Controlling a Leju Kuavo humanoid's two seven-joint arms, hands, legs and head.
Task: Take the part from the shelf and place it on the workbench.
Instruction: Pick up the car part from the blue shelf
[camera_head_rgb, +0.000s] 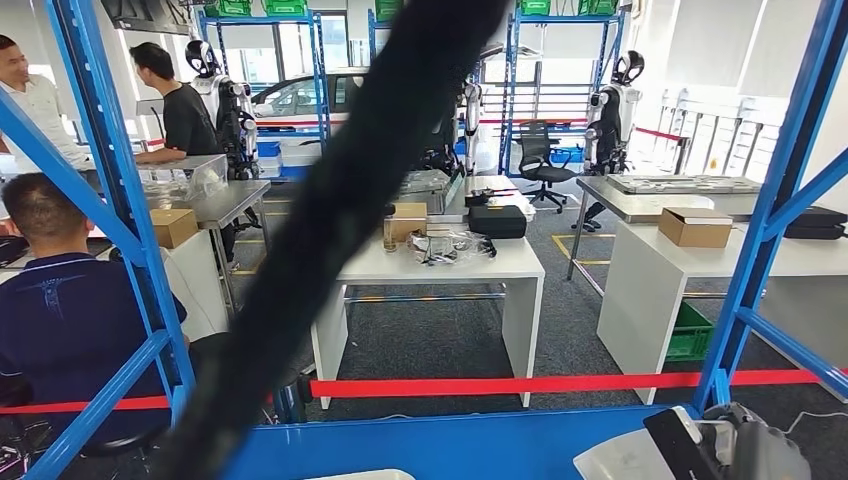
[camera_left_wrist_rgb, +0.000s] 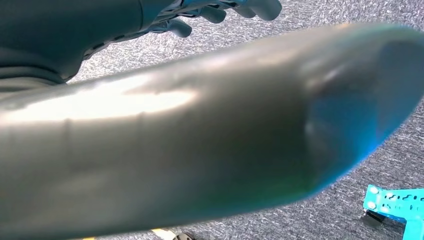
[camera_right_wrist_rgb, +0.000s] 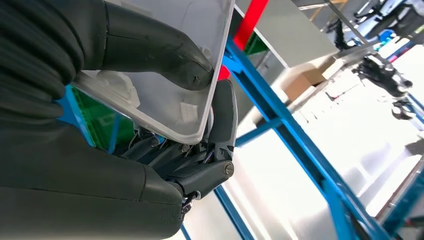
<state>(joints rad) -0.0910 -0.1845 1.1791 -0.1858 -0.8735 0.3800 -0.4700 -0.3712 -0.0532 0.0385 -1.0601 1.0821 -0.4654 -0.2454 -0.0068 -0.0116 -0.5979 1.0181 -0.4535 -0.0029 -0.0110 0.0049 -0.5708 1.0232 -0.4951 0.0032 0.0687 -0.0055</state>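
The right robot hand (camera_right_wrist_rgb: 165, 125) pinches the white plastic part (camera_right_wrist_rgb: 170, 100) by its edge; thin, stiff, probably light, slippery; left robot hand's (camera_left_wrist_rgb: 220, 12) state unclear.

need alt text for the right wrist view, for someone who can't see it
The robot's right hand grips the edge of a flat white plastic part, thumb on top and dark fingers beneath. Behind it run blue shelf beams and a red tape.
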